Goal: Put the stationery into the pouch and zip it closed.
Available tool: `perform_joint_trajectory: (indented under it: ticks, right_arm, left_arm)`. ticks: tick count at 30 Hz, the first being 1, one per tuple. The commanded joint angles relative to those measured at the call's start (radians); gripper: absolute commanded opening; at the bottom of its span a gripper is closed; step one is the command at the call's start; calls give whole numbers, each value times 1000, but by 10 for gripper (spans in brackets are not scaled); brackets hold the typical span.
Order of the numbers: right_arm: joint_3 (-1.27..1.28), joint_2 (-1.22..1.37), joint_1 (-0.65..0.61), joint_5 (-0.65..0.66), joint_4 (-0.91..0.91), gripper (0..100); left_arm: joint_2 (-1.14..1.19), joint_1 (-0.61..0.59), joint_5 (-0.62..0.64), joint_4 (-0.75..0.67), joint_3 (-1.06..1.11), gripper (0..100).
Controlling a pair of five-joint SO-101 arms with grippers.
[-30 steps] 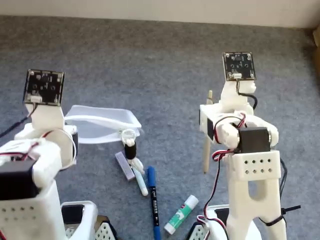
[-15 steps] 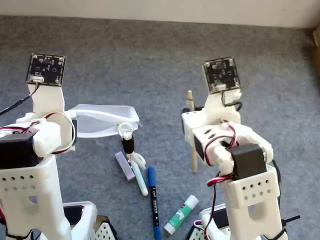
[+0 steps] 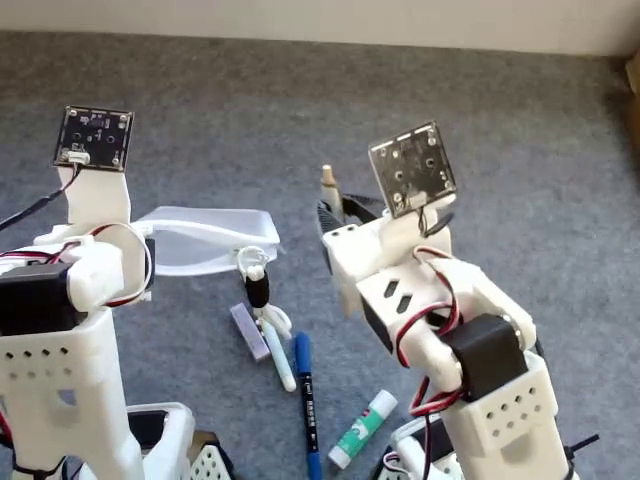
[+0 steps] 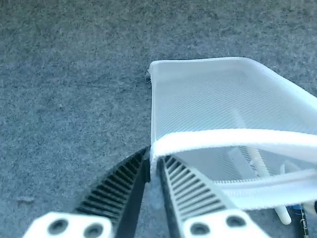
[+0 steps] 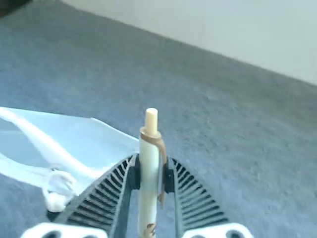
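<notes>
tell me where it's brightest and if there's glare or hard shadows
High view: even light, no hard shadows, brightest along the pale wall. Left wrist view: the white pouch held by the left hand is the brightest area. Right wrist view: bright wall behind the pen in the right hand; no glare.

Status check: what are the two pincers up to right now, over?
Left pincer shut on pouch edge. Right pincer shut on beige pen, near pouch. Blue pen, glue stick lie outside pouch.

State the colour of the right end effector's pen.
The slim pen is cream with a tan clip; best in right wrist view.
</notes>
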Motion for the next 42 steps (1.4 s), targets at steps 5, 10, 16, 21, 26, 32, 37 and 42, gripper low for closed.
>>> perform_joint_trajectory:
  ticks: [5, 10, 16, 21, 26, 32, 37, 42]
  right_arm:
    - [-64, -27, -56, 8, -156, 5]
    - [-64, -28, -114, 8, -257, 5]
    - [-65, -28, -200, 12, -387, 5]
    - [-65, -30, -214, 8, -498, 5]
    - [-65, -30, -246, 11, -567, 5]
    - [-77, -71, -329, 15, -575, 5]
    - [-76, -73, -351, 17, -578, 5]
    - [7, -38, -344, 43, -716, 5]
  left_arm:
    - [39, 19, 3, -21, -18, 7]
    - [39, 19, 23, -23, -18, 7]
    - [39, 19, 46, -23, -16, 7]
    - [39, 19, 51, -23, -12, 7]
    - [38, 19, 51, -23, 7, 7]
    - [38, 19, 51, -23, 7, 7]
    - [38, 19, 51, -23, 2, 7]
    - [38, 19, 51, -23, 7, 7]
